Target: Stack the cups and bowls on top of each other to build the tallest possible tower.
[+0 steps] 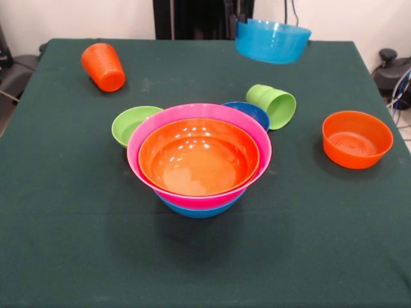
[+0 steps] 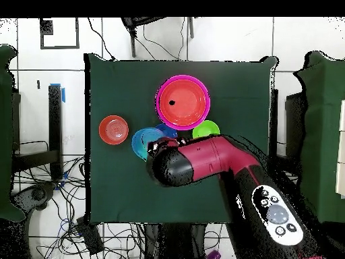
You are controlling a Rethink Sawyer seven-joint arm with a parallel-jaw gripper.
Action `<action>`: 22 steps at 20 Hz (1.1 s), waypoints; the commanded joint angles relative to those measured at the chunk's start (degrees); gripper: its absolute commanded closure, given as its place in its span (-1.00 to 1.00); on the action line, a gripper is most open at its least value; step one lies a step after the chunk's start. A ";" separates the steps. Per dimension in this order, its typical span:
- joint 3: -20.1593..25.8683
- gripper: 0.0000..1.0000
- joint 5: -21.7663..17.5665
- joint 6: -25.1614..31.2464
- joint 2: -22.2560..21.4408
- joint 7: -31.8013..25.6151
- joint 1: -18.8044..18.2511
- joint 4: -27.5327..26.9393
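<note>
Tower sits mid-table: large orange bowl nested in the pink bowl, a blue bowl showing under them as base. Gripper is high above the table just beyond the tower, carrying a light-blue bowl held clear of the cloth, tilted; fingers hidden by the bowl rim, but the jaws are clamped on it. From overhead the arm covers the gripper; the light-blue bowl peeks out beside it.

Touching the tower's far side: small lime-green bowl and small dark-blue bowl. Lime-green cup lies on its side just beside the dark-blue one. Ribbed orange cup is tipped over, well apart from the tower. Small orange bowl stands upright, also well apart.

All glossy plastic. Dark green tablecloth, white wall behind, cables on tiled floor.
</note>
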 commanded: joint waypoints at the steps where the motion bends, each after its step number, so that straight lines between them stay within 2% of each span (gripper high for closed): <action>1: 4.00 1.00 -6.23 5.63 7.75 -15.54 0.18 -7.05; 9: 6.47 1.00 -7.52 10.62 13.59 -21.10 -0.95 -15.54; 15: 6.96 1.00 -6.62 14.06 16.88 -22.14 -0.87 -20.86; 18: 7.02 1.00 -5.65 15.34 17.49 -21.31 -1.03 -22.25; 22: 7.92 1.00 -4.98 18.24 17.43 -23.07 -1.75 -24.50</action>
